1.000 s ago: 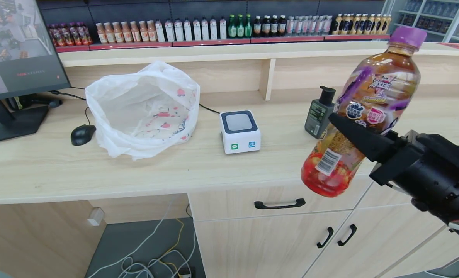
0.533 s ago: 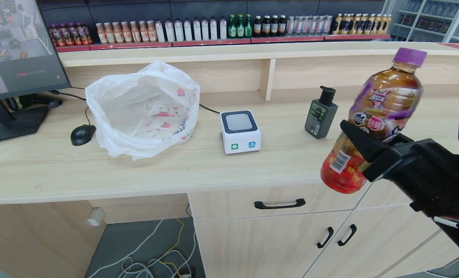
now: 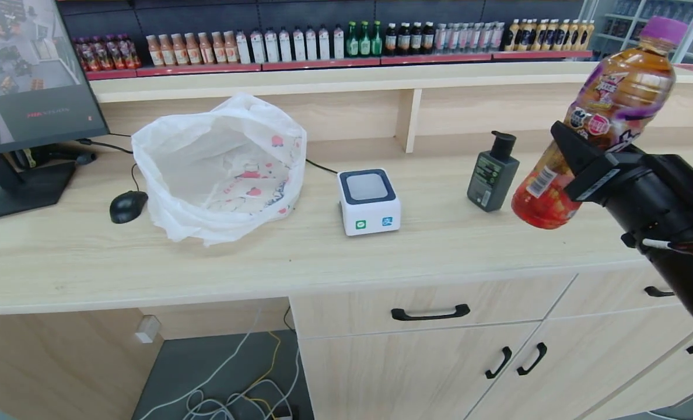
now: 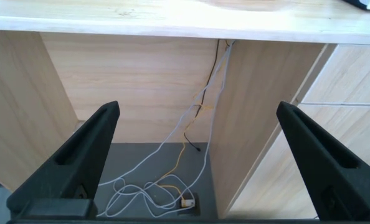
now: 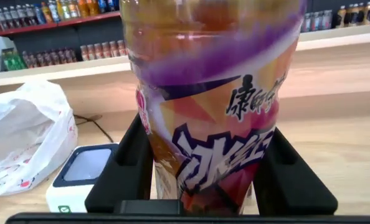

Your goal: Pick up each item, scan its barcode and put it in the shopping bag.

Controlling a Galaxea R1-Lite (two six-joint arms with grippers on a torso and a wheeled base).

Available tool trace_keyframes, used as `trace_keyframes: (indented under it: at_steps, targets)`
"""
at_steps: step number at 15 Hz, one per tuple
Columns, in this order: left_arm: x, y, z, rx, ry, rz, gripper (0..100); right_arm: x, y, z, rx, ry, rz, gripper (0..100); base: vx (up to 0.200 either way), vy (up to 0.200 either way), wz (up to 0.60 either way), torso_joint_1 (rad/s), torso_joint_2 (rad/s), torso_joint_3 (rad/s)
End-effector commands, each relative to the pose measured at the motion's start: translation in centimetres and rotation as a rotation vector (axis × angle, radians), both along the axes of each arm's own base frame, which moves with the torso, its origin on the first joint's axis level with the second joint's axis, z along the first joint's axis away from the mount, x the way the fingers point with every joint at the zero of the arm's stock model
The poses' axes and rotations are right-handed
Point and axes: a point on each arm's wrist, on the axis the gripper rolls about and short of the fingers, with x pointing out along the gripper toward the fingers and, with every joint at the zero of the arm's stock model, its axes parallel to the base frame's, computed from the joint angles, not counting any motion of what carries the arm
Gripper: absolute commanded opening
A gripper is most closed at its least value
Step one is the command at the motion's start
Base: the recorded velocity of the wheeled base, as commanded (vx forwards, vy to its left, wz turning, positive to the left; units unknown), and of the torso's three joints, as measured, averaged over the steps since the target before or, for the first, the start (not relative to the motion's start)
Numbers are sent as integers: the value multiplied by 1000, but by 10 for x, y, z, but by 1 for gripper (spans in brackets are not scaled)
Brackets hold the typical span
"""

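My right gripper point(image 3: 585, 160) is shut on a purple-capped bottle of amber tea point(image 3: 606, 114), held tilted in the air above the counter's right end, barcode label facing down-left. From the right wrist view the bottle point(image 5: 216, 99) stands between the two black fingers point(image 5: 119, 168). The white barcode scanner point(image 3: 368, 202) sits mid-counter, left of the bottle. An open white shopping bag point(image 3: 221, 166) stands left of the scanner. A dark pump bottle point(image 3: 492, 172) stands on the counter just left of the held bottle. My left gripper point(image 4: 194, 162) is open, low in front of the counter, over floor cables.
A black mouse point(image 3: 128, 206) and a monitor point(image 3: 28, 70) occupy the counter's left end. A raised shelf ledge point(image 3: 408, 119) runs behind the counter, with drink shelves point(image 3: 323, 44) beyond. Drawers and cupboard handles point(image 3: 430, 314) lie below the counter edge.
The right arm has carried the tea bottle up and to the right, away from the scanner. The head camera shifted slightly. The left arm shows no earlier frame.
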Motion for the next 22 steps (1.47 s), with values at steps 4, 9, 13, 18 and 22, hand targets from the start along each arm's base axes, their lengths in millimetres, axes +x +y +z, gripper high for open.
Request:
trace_keyframes:
  at_steps: [4, 9, 13, 18, 22]
  targets:
    - [0, 0, 0, 0, 0, 1, 100, 7, 8, 1, -34, -18, 3, 0, 0, 200, 0, 5, 1, 2]
    - [0, 0, 0, -2, 0, 0, 100, 6, 8, 1, -45, -18, 12, 0, 0, 200, 0, 3, 2, 0]
    - [0, 0, 0, 0, 0, 1, 100, 11, 10, 0, -74, -19, -11, 0, 0, 150, 0, 2, 2, 2]
    - [0, 0, 0, 3, 0, 1, 100, 24, 15, 13, -159, -85, -60, 0, 0, 0, 0, 0, 0, 0]
    - [0, 0, 0, 3, 0, 1, 100, 46, 22, 24, -196, -139, -102, 0, 0, 0, 0, 0, 0, 0]
